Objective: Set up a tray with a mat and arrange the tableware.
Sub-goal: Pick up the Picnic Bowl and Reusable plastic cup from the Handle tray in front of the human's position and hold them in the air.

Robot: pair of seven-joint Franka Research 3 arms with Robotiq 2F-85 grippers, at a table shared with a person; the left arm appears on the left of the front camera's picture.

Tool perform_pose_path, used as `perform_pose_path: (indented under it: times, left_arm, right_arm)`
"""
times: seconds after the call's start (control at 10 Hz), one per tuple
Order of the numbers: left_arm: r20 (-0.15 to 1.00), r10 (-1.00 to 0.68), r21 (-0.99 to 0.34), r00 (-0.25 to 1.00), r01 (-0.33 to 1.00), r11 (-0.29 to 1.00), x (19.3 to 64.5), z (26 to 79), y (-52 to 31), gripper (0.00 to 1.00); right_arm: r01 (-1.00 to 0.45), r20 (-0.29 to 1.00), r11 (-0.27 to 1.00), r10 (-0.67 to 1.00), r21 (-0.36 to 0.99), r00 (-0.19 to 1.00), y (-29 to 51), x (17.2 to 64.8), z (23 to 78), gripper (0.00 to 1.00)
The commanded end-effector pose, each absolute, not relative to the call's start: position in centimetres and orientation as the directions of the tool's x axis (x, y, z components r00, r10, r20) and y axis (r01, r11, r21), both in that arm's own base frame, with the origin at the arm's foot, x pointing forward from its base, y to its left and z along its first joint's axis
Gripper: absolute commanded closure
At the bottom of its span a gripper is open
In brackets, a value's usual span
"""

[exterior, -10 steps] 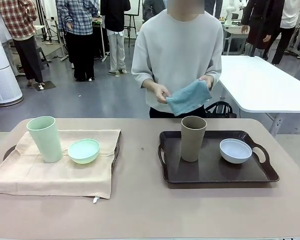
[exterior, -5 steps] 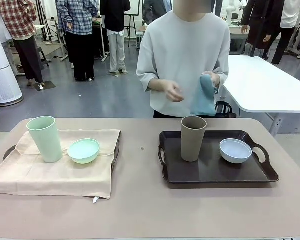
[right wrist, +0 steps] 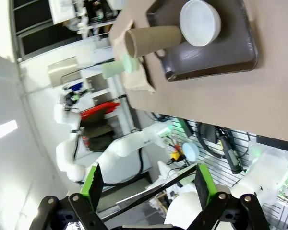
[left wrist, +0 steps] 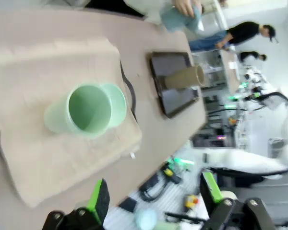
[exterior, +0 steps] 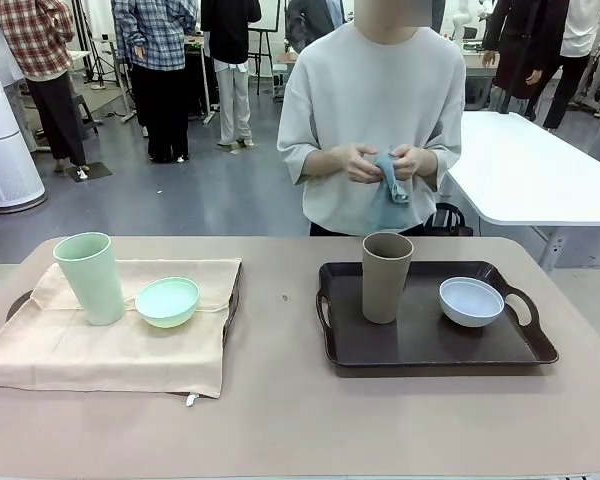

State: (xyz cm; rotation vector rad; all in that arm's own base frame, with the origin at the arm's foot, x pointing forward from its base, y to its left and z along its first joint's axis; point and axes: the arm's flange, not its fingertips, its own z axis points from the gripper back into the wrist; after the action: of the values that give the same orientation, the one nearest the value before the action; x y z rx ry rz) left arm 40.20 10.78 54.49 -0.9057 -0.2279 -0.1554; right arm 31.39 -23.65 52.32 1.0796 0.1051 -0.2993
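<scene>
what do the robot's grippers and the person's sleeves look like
The left gripper and right gripper match: black two-finger bodies with round bolted joints, and flat bright green pads on the fingers' inner faces. The person wears a loose pale grey top with wide sleeves that end partway down the forearm.

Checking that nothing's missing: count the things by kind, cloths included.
Cups: 2 (pale green cup, brown cup)
Bowls: 2 (pale green bowl, white bowl)
Trays: 2 (dark tray, mat-covered tray)
Cloths: 2 (beige mat, blue cloth the person holds)
Total: 8
</scene>
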Motion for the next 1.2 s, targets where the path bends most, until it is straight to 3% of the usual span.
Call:
perform_pose_path:
  times: [0.0, 0.3, 0.5, 0.8, 1.1]
  left_arm:
    - [0.351, -0.122, -0.609, 0.928, 0.325, 0.723, 42.9, 55.6, 4.9, 0.0]
    - [0.512, -0.443, -0.376, 0.736, 0.655, 0.655, 43.7, 58.0, -5.8, 0.0]
    - [0.482, -0.627, -0.325, 0.612, 0.789, 0.521, 43.2, 57.9, -11.9, 0.0]
    - [0.451, -0.771, -0.211, 0.449, 0.893, 0.397, 43.4, 56.4, -20.3, 0.0]
    - [0.413, -0.881, -0.114, 0.231, 0.973, 0.202, 42.9, 52.4, -27.1, 0.0]
  right_arm:
    - [0.353, -0.298, 0.525, -0.189, 0.774, 0.936, -20.7, 33.8, 53.0, 0.0]
    - [0.397, -0.305, 0.694, -0.26, 0.6, 0.916, -14.2, 36.8, 53.1, 0.0]
    - [0.4, -0.277, 0.763, -0.295, 0.508, 0.914, -9.6, 38.3, 52.3, 0.0]
    - [0.428, -0.161, 0.822, -0.396, 0.377, 0.904, -3.2, 40.6, 47.8, 0.0]
    - [0.416, -0.086, 0.814, -0.419, 0.406, 0.904, 0.1, 42.7, 42.9, 0.0]
